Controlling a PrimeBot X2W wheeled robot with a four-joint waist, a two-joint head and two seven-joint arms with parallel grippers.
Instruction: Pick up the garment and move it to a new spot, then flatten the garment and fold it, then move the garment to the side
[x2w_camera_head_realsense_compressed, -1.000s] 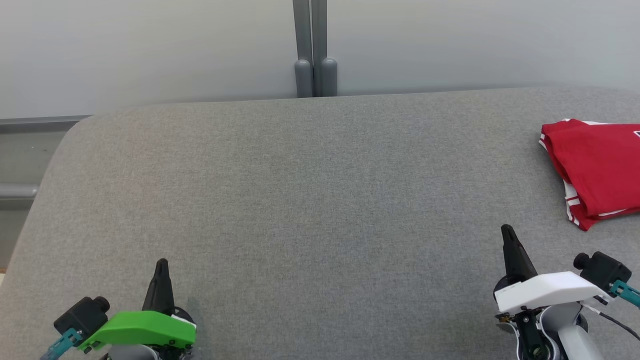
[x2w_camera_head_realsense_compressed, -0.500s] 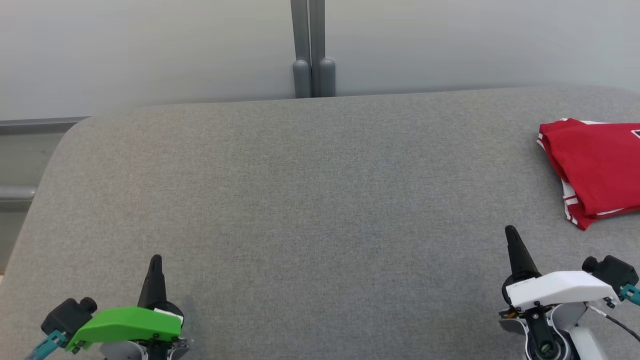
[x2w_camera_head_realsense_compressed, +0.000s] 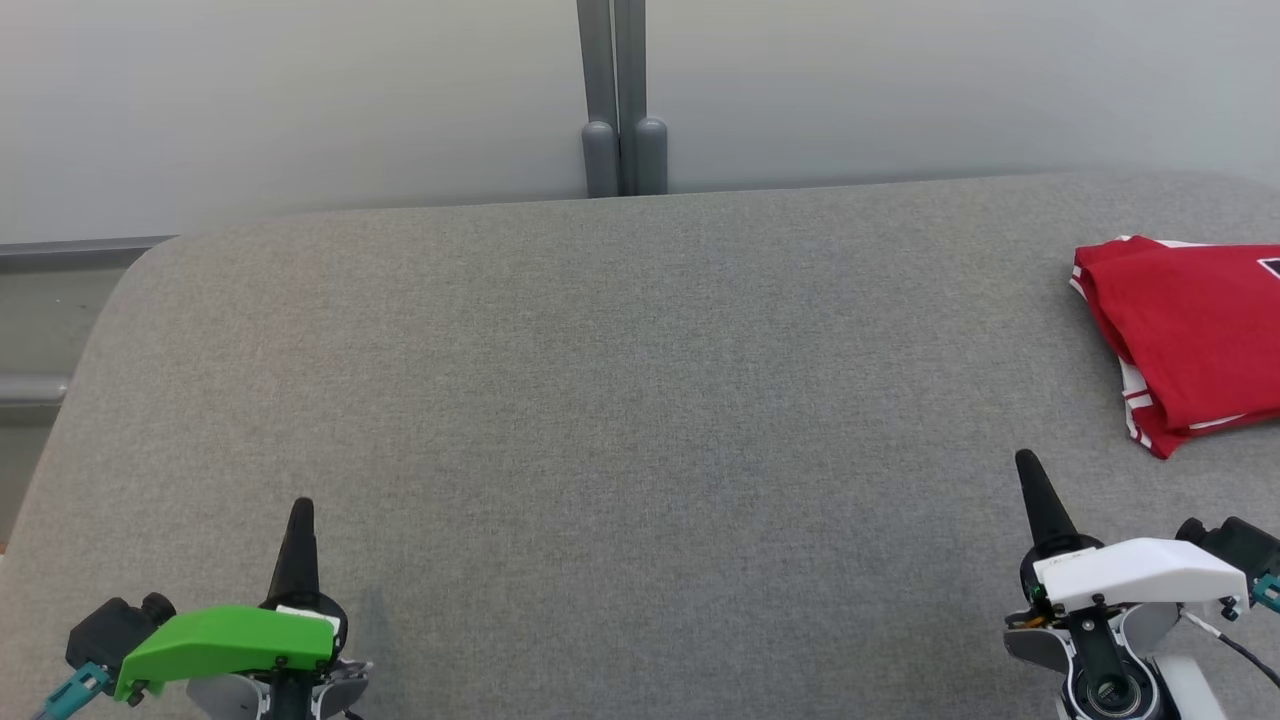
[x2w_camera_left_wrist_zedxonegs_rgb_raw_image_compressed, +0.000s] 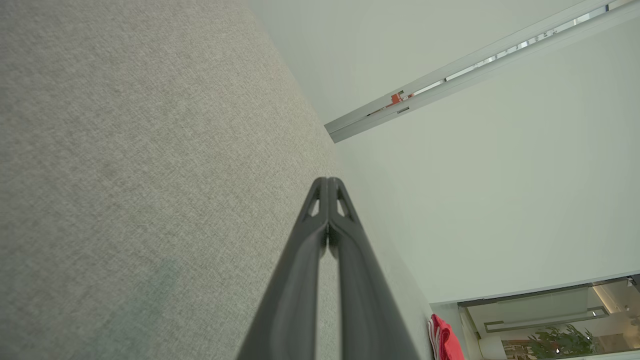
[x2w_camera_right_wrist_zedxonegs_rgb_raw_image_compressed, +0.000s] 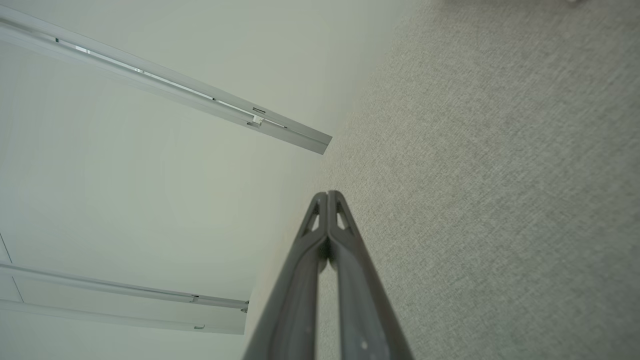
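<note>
Red garment lies folded ahead-right of my right claw, not touching. Right and left claw both pinched closed, empty. Dark print at garment's edge, maybe lettering, unreadable.

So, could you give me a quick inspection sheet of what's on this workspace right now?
Surface: grey fabric surface, flat, with rounded far corners.
Job's things: red garment, folded, at the far right, cut off by the head view's edge.
Clutter: nothing seen.
Grippers: left gripper and right gripper both shut, holding nothing, near the front edge, apart from the garment.
Cables: thin black cable beside the right wrist.
Surroundings: pale wall and grey post behind the surface.
</note>
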